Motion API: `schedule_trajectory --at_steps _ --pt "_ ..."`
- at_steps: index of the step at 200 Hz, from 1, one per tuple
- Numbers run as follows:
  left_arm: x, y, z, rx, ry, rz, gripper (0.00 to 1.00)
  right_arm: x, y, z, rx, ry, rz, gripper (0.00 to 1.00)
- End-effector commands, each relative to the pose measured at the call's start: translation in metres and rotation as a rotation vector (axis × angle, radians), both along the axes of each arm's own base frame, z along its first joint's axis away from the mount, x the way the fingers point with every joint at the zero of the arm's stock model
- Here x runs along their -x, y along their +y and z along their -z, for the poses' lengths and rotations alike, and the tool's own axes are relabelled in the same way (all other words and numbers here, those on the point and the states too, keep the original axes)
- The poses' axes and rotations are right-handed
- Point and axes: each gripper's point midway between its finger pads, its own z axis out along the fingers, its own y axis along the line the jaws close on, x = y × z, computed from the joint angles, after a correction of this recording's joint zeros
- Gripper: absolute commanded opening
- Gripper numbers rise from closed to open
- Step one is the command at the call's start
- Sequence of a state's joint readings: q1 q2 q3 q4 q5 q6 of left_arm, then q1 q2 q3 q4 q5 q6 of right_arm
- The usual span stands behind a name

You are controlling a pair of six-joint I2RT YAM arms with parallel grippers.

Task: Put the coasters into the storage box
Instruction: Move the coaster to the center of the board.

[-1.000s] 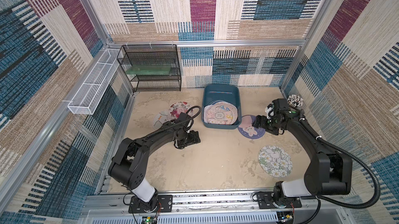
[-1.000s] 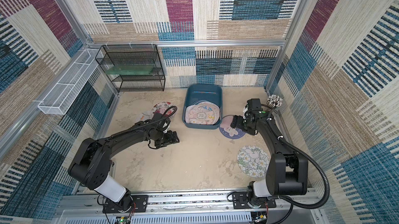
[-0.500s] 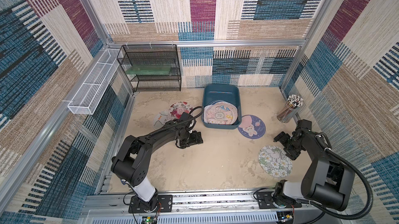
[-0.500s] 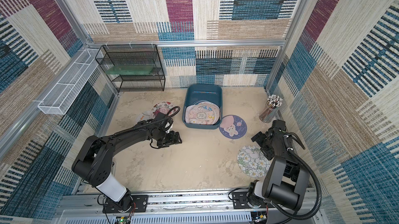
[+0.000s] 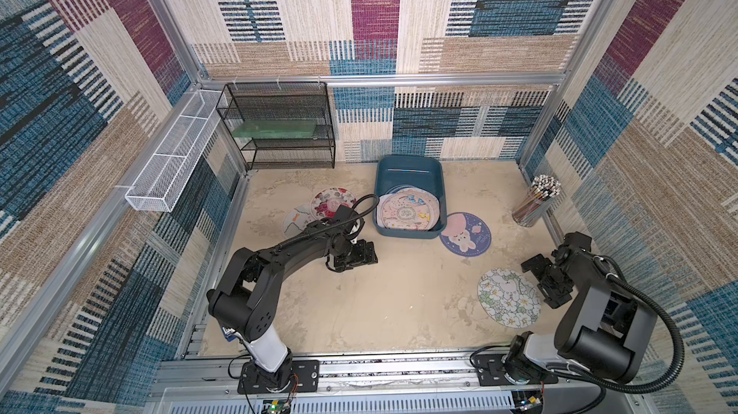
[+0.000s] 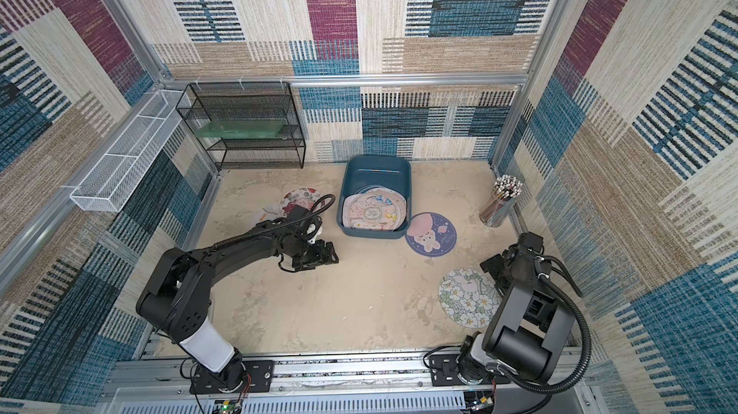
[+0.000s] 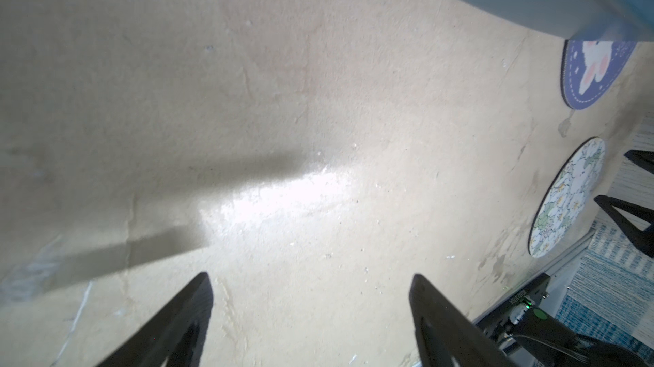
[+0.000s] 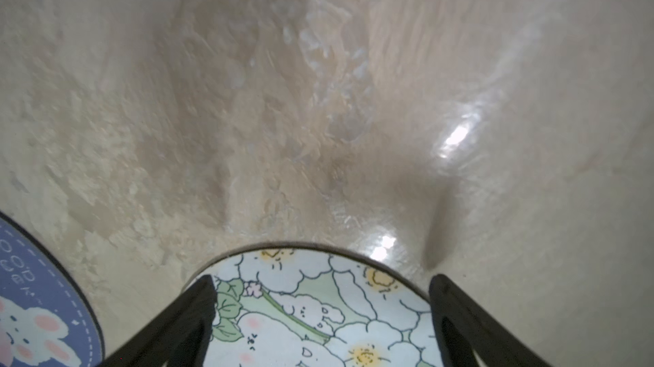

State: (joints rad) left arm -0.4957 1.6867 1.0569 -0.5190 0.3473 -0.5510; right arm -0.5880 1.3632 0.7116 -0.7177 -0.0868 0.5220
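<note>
Black wire-mesh rack (image 5: 279, 124) and pencil cup (image 5: 533, 208) flank the storage box (image 5: 409, 170); left tool (image 7: 310, 276) and right tool (image 8: 322, 280) both spread.

Left arm (image 5: 287, 252), right arm (image 5: 599, 304): glossy black rounded links; white lowest segment (image 5: 265, 346) each; black screwed base plates (image 5: 279, 376); ribbed black hose (image 5: 675, 336) along each; left gripper (image 7: 311, 276) fingers (image 7: 177, 319) black, wedge-shaped

Glossy plastic storage box (image 5: 409, 170), wire-mesh rack (image 5: 279, 128)

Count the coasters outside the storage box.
4: blue coaster beside the storage box, floral coaster by the right gripper, rose coaster overlapping white coaster; left arm may hide more.
</note>
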Motion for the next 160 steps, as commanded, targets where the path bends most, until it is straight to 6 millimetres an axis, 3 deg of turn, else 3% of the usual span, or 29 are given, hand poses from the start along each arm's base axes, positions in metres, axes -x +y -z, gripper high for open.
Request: schedule_trajectory --at_steps 1,56,160 --pt "0.002 -0.001 -0.002 0.005 0.003 0.027 0.87 0.004 0.000 0.005 0.006 0.007 0.022 0.96" --pt "0.003 -0.002 -0.002 0.008 0.005 0.033 0.87 0.005 0.022 0.017 -0.049 0.025 -0.031 0.96" --pt "0.006 -0.001 -0.005 0.027 -0.012 0.018 0.87 0.005 0.144 0.021 -0.192 0.062 -0.392 0.95"
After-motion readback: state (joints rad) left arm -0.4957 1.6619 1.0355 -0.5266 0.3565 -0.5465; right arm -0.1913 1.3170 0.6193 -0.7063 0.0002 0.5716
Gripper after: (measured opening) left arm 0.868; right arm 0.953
